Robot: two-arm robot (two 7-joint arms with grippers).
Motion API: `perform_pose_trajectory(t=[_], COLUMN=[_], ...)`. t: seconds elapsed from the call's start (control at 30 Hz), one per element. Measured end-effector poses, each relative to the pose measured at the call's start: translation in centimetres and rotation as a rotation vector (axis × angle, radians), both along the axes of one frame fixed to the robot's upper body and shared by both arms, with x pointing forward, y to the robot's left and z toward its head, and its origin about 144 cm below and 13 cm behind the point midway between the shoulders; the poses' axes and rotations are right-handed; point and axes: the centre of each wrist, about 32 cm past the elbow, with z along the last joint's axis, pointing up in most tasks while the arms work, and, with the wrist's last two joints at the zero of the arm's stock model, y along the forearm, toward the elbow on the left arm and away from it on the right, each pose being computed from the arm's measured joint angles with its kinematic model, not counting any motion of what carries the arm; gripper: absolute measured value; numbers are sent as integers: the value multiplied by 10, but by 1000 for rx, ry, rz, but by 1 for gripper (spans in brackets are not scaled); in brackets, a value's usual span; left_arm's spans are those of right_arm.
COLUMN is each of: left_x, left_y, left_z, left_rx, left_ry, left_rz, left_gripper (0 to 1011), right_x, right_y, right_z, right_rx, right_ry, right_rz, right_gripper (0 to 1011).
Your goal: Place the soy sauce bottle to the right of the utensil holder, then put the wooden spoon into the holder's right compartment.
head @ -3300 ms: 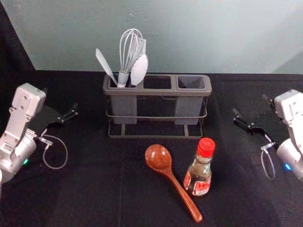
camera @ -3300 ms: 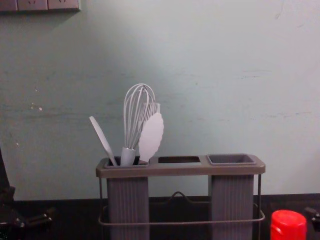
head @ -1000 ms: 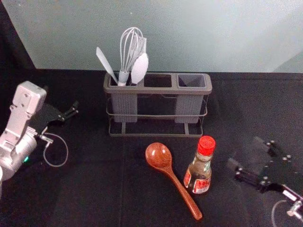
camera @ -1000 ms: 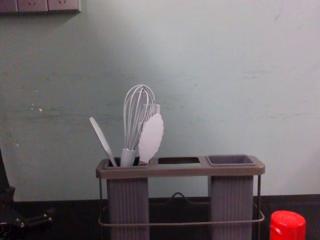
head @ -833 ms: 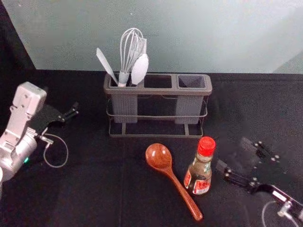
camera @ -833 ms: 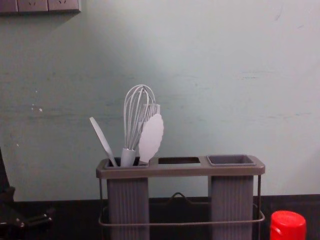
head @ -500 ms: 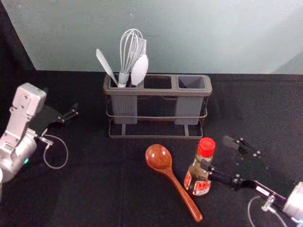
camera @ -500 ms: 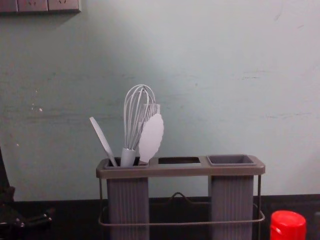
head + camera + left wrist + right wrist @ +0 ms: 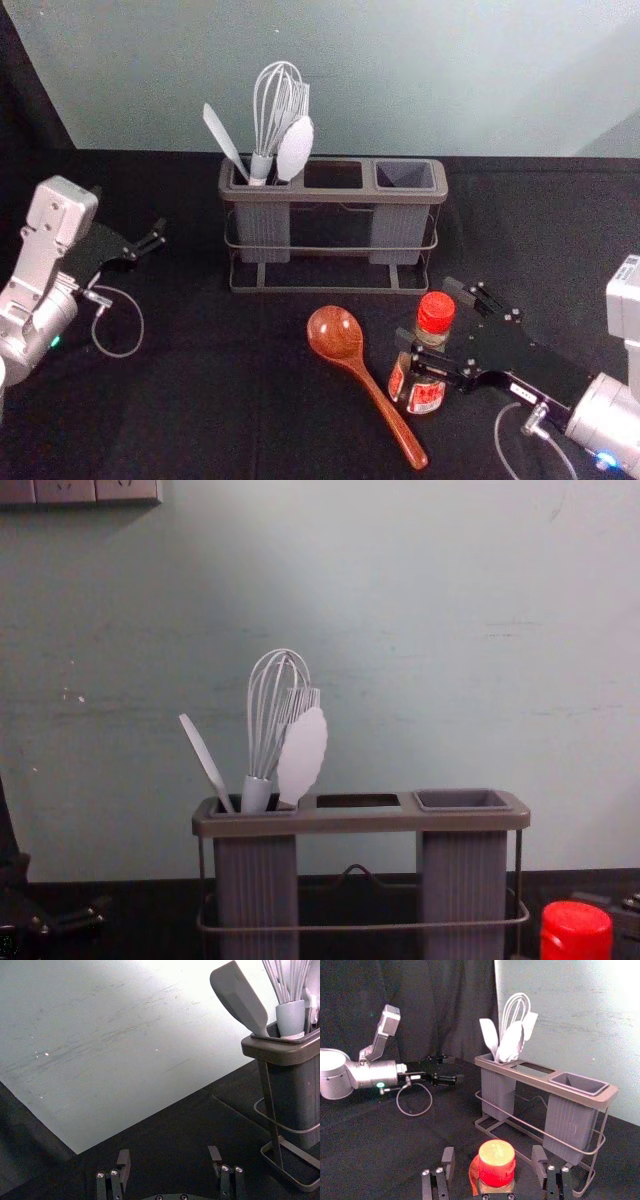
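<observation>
At the left, the left gripper (image 9: 128, 208) is parked with its fingers spread. Next, the utensil holder (image 9: 333, 190) has a whisk (image 9: 272, 110) and other pale utensils in its left compartment. Nearer, the wooden spoon (image 9: 337, 334) lies left of the bottle, bowl far, handle slanting near and right. The soy sauce bottle (image 9: 435, 312) stands upright before the holder's right end, between the spread fingers of the right gripper (image 9: 425, 310), which reaches in from the right; the red cap touches neither finger.

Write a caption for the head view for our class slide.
Open right gripper straddles soy sauce bottle; wooden spoon beside it, utensil holder behind.
</observation>
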Motion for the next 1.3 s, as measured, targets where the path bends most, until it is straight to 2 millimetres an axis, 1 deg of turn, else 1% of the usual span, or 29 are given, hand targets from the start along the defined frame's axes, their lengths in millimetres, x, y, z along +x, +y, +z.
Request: perform_pose_trajectory(t=[0.17,0.2,0.27,0.33,0.4,0.43,0.5,0.53,0.57,0.6,0.63,0.67,0.7,0.77,1.17,1.3], left_x=[0,0,0,0,0,0,0,0,0,0,0,0,0,0,0,0], left_y=[0,0,0,0,0,0,0,0,0,0,0,0,0,0,0,0], left_z=[0,0,0,0,0,0,0,0,0,0,0,0,0,0,0,0], left_rx=[0,0,0,0,0,0,0,0,0,0,0,0,0,0,0,0], left_ry=[0,0,0,0,0,0,0,0,0,0,0,0,0,0,0,0], left_rz=[0,0,0,0,0,0,0,0,0,0,0,0,0,0,0,0], left_gripper=[1011,1011,1011,1011,1011,1011,1011,1011,1011,1011,1011,1011,1011,1011,1011,1011], right_x=[1,1,1,0,0,0,0,0,0,0,-1,-1,-1,-1,4,6], right_y=[2,3,3,3,3,3,3,2,2,2,2,2,2,1,-1,-4], right_z=[-1,-1,-1,-2,-2,-2,-2,-2,-1,-1,-1,-1,0,0,10,15], right_rx=[13,15,17,18,17,17,16,16,15,16,17,17,19,23,29,28], right_ry=[7,10,12,15,15,15,15,15,14,14,13,13,14,18,11,-4], right_rz=[3,5,8,11,14,15,14,13,13,12,12,12,14,18,15,-10], right_gripper=[927,883,847,775,738,682,639,579,579,539,477,477,435,394,385,385])
